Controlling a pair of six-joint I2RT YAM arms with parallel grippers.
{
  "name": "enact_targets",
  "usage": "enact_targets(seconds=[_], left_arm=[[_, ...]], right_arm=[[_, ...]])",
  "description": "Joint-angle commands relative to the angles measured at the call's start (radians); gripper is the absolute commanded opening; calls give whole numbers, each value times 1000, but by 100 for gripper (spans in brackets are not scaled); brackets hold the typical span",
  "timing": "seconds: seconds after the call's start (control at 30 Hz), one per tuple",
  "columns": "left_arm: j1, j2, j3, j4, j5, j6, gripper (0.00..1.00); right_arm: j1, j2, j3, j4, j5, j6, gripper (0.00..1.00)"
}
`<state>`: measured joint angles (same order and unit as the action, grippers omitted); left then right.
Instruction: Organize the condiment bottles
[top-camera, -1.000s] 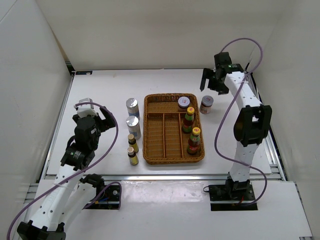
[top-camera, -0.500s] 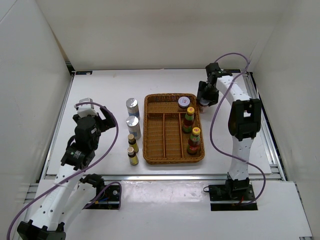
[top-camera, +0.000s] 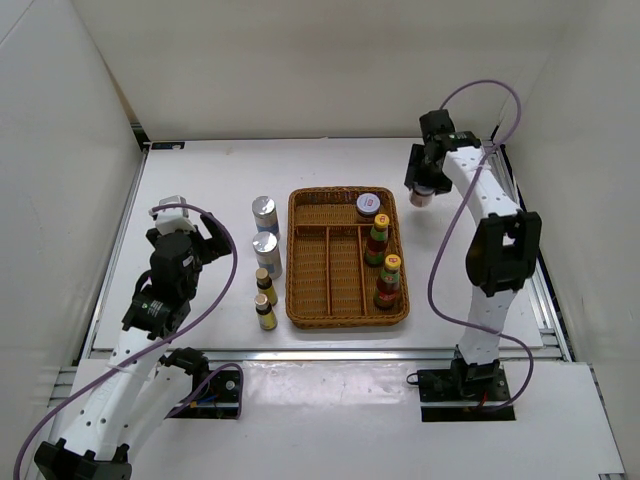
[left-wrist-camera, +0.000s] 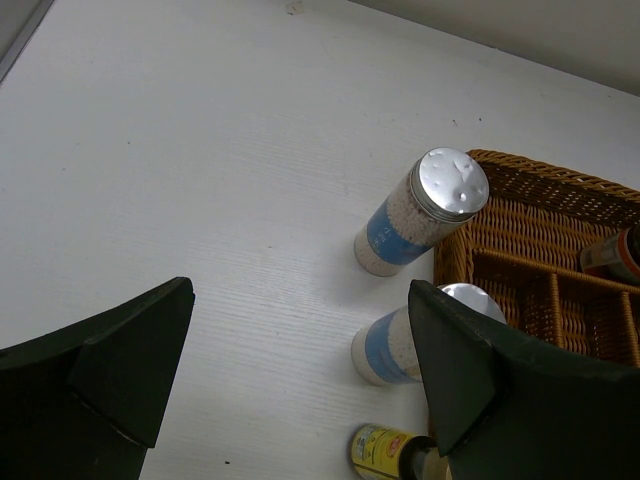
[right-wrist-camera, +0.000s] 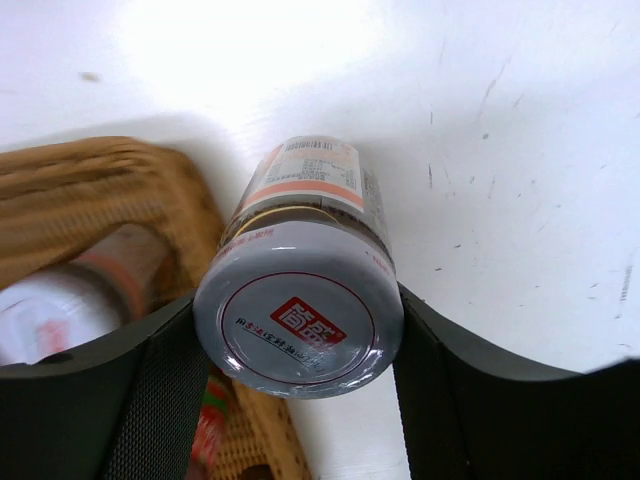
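My right gripper (right-wrist-camera: 298, 335) is shut on a short pale-lidded jar (right-wrist-camera: 300, 195), its fingers pressing both sides of the lid; in the top view the jar (top-camera: 421, 197) hangs under that gripper (top-camera: 423, 186), just off the wicker tray's far right corner. A second pale-lidded jar (top-camera: 368, 205) and two red yellow-capped bottles (top-camera: 378, 238) (top-camera: 388, 281) stand in the tray's right side. Left of the tray stand two silver-topped shakers (left-wrist-camera: 420, 215) (left-wrist-camera: 395, 345) and two tiny dark yellow-labelled bottles (top-camera: 264, 283) (top-camera: 265, 312). My left gripper (left-wrist-camera: 300, 300) hovers open, left of the shakers.
The brown wicker divided tray (top-camera: 310, 262) sits mid-table, with its long left compartments bare. White enclosure walls stand close on the left, right and back. The tray's corner (right-wrist-camera: 95, 185) lies just beside the held jar.
My right gripper came down over the jar beside the tray, closed on its lid, and now holds it raised and slightly farther back. The left arm has not moved.
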<state>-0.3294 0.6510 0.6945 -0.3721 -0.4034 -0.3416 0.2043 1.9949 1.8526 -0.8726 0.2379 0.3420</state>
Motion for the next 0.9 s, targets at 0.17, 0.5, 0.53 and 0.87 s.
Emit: enact_targets(seconds=[0.17,0.5,0.53,0.87], left_arm=[[-2,-4,-6,24,21,0,99],[-2,-4,-6,24,21,0,99],[-2,-4,-6,24,21,0,99],[-2,-4,-6,24,21,0,99]], right_arm=[[168,-84,331,86,-148,-133,0],[317,234,665,-86,-247,-172,0],[317,234,665,-95,-270,-172,0],[366,298,628,-97,-250,-310,3]])
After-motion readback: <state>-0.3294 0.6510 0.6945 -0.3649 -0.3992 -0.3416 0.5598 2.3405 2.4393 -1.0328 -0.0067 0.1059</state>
